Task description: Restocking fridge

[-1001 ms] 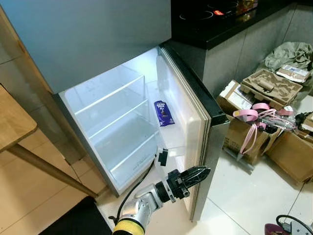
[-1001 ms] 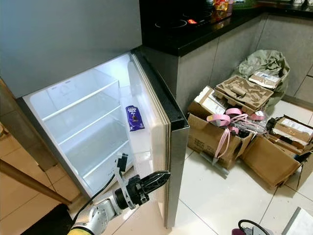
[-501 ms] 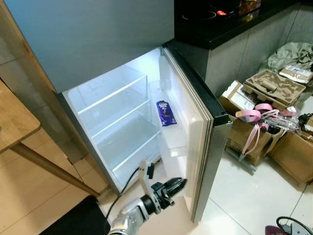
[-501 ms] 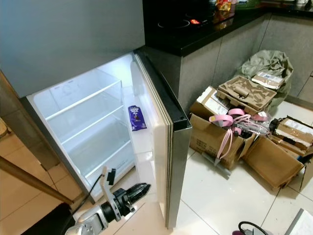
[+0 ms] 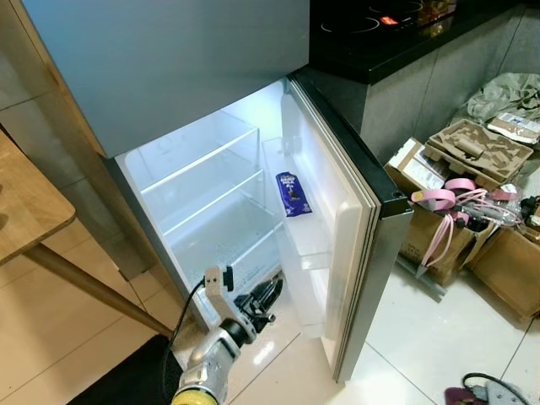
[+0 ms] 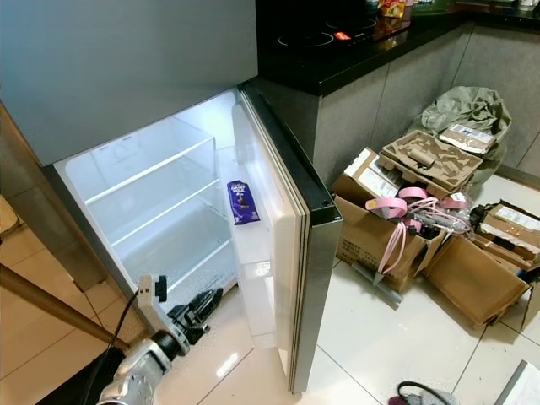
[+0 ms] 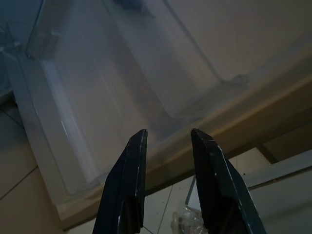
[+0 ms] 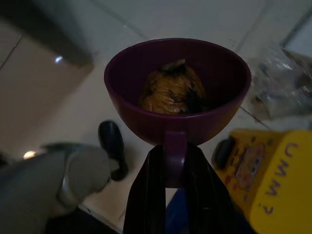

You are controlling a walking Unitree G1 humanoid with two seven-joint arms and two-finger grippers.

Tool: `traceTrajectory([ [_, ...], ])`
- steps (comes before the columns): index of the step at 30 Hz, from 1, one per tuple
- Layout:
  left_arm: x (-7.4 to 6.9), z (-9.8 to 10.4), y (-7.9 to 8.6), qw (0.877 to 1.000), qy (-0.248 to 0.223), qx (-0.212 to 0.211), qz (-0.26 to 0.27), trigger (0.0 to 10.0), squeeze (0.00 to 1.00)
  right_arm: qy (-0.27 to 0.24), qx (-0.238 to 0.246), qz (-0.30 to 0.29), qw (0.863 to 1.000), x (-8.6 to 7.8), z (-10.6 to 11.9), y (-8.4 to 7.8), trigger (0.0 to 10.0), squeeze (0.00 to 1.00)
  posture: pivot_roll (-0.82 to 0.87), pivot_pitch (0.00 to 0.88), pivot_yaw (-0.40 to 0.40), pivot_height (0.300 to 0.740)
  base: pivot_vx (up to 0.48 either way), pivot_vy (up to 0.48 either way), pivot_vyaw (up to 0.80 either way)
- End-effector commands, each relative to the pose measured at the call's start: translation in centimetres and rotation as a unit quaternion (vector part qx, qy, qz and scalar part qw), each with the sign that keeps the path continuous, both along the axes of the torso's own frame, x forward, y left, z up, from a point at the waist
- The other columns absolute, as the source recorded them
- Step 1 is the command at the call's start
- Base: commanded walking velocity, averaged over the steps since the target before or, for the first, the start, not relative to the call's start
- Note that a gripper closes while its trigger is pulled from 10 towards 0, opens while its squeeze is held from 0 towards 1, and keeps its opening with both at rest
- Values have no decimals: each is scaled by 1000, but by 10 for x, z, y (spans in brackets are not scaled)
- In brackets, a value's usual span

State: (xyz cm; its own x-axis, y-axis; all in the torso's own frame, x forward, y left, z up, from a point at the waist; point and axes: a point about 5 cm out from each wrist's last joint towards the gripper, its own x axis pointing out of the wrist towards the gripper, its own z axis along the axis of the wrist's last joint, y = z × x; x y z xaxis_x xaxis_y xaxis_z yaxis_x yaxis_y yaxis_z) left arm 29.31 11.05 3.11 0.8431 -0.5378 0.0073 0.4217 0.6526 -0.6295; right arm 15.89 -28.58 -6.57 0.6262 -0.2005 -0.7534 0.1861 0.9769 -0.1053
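Wooden table: standing at the far left, its slanted leg running down toward the tiled floor.
Left gripper: hanging low in front of the open fridge, just before the bottom of the lit compartment; in the left wrist view its two black fingers are standing apart, so the jaws are open and gripping nothing.
Fridge shelves: sitting bare and brightly lit.
Chocolate bar: a purple wrapper, lying flat in the door bin on the inside of the open fridge door.
Worktop: a black one, running to the right behind the fridge door, with a hob carrying a small red light.
Cardboard boxes: lying open on the floor at the right, with pink tape rolls and moulded pulp packaging on top.
Right gripper: its jaws are closed on the handle of a purple cup holding a brownish lump of food; a yellow printed package is just beside it.
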Motion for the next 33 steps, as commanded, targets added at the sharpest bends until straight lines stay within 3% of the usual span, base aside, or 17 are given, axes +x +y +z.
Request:
traceTrajectory([
  [1, -5, -9, 5, 1000, 19, 10, 11, 10000, 0, -16, 17, 27, 999, 3, 1, 6, 10000, 0, -145, 87, 65, 740, 0, 0, 0],
  [4, -7, -12, 7, 1000, 24, 13, 15, 10000, 0, -28, 27, 28, 999, 5, 2, 6, 10000, 0, -145, 87, 65, 740, 0, 0, 0],
  [9, -16, -25, 20, 998, 51, 30, 36, 10000, 0, -83, 99, 91, 987, 12, 13, 6, 10000, 0, -143, 93, 73, 740, 0, 0, 0],
  [11, -16, -26, 21, 997, 53, 31, 37, 10000, 0, -86, 107, 95, 986, 12, 14, 6, 10000, 0, -143, 93, 73, 740, 0, 0, 0],
  [13, -18, -30, 28, 996, 64, 37, 51, 10000, 0, -98, 159, 127, 974, 15, 18, 8, 10000, 0, -143, 95, 75, 740, 0, 0, 0],
  [14, -19, -32, 35, 995, 71, 39, 65, 10000, 0, -107, 202, 165, 959, 16, 22, 10, 10000, 0, -140, 97, 74, 740, 0, 0, 0],
  [15, -19, -32, 35, 995, 71, 39, 65, 10000, 0, -107, 202, 165, 959, 16, 22, 10, 10000, 0, -140, 97, 74, 740, 0, 0, 0],
  [20, -20, -35, 52, 990, 83, 48, 102, 10000, 0, -108, 289, 261, 915, 15, 31, 16, 10000, 0, -140, 97, 75, 740, 0, 0, 0],
  [21, -23, -39, 61, 986, 99, 63, 121, 10000, 0, -106, 311, 304, 894, 16, 35, 22, 10000, 0, -140, 95, 75, 740, 0, 0, 0],
  [22, -23, -39, 61, 986, 99, 63, 121, 10000, 0, -106, 311, 304, 894, 16, 35, 22, 10000, 0, -140, 95, 75, 740, 0, 0, 0],
  [24, -30, -47, 71, 979, 124, 79, 142, 10000, 0, -112, 336, 353, 866, 21, 40, 32, 10000, 0, -141, 95, 76, 740, 0, 0, 0],
  [25, -30, -47, 71, 979, 124, 79, 142, 10000, 0, -112, 336, 353, 866, 21, 40, 32, 10000, 0, -141, 95, 76, 740, 0, 0, 0],
  [26, -36, -52, 76, 974, 140, 91, 151, 10000, 0, -119, 344, 377, 851, 26, 42, 41, 10000, 0, -143, 95, 78, 740, 0, 0, 0],
  [27, -44, -59, 83, 967, 163, 109, 164, 10000, 0, -129, 359, 413, 827, 33, 47, 54, 10000, 0, -143, 95, 78, 740, 0, 0, 0],
  [28, -44, -59, 83, 967, 163, 109, 164, 10000, 0, -129, 359, 413, 827, 33, 47, 54, 10000, 0, -143, 95, 78, 740, 0, 0, 0],
  [30, -57, -70, 93, 955, 199, 126, 183, 10000, 0, -144, 380, 460, 789, 42, 55, 74, 10000, 0, -144, 95, 79, 740, 0, 0, 0],
  [33, -71, -80, 100, 943, 230, 143, 193, 10000, 0, -165, 395, 493, 757, 51, 65, 92, 10000, 0, -141, 95, 77, 740, 0, 0, 0],
])
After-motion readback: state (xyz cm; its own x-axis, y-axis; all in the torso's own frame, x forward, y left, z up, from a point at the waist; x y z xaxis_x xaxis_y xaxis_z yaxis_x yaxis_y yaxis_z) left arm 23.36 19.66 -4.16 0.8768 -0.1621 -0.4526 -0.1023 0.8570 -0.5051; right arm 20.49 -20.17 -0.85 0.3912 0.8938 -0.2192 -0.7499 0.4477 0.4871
